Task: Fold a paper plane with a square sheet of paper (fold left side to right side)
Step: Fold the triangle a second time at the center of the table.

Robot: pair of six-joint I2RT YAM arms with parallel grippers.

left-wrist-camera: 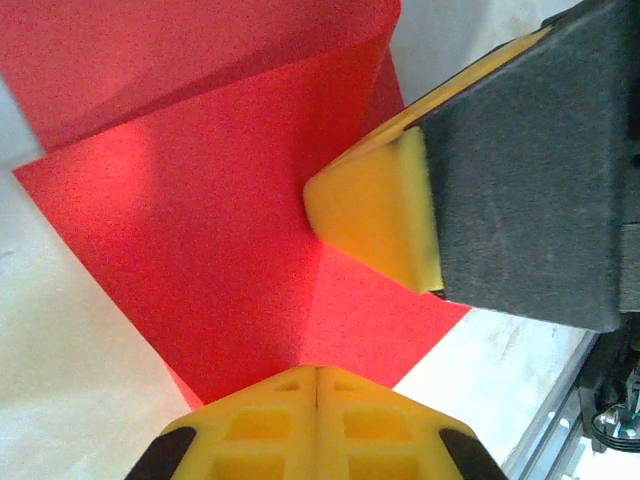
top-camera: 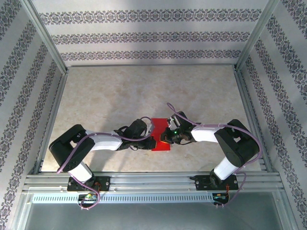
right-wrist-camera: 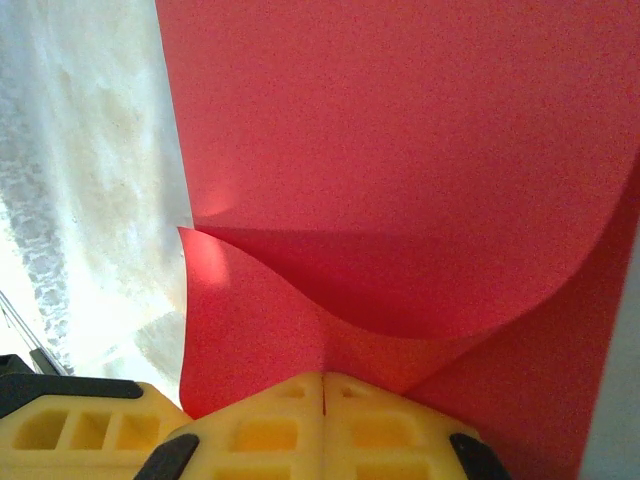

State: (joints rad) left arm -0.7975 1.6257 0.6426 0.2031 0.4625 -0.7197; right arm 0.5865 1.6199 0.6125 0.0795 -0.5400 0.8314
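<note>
My square sheet of paper [left-wrist-camera: 200,250] thin, matt red, finely grainy, my left gripper [left-wrist-camera: 318,378] and right gripper [right-wrist-camera: 322,385] moulded yellow plastic, dull sheen, grey pad [left-wrist-camera: 520,170] coarse and matt, table [top-camera: 120,96] smooth mottled beige, rail [top-camera: 153,179] bare brushed metal

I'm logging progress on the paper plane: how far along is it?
Done: the left gripper and the right gripper have jaws shut on the square sheet of paper. In hand: one layer arches over another in the right wrist view, not pressed flat. Still to do: flattening that crease and every later fold; no dart shape yet.
</note>
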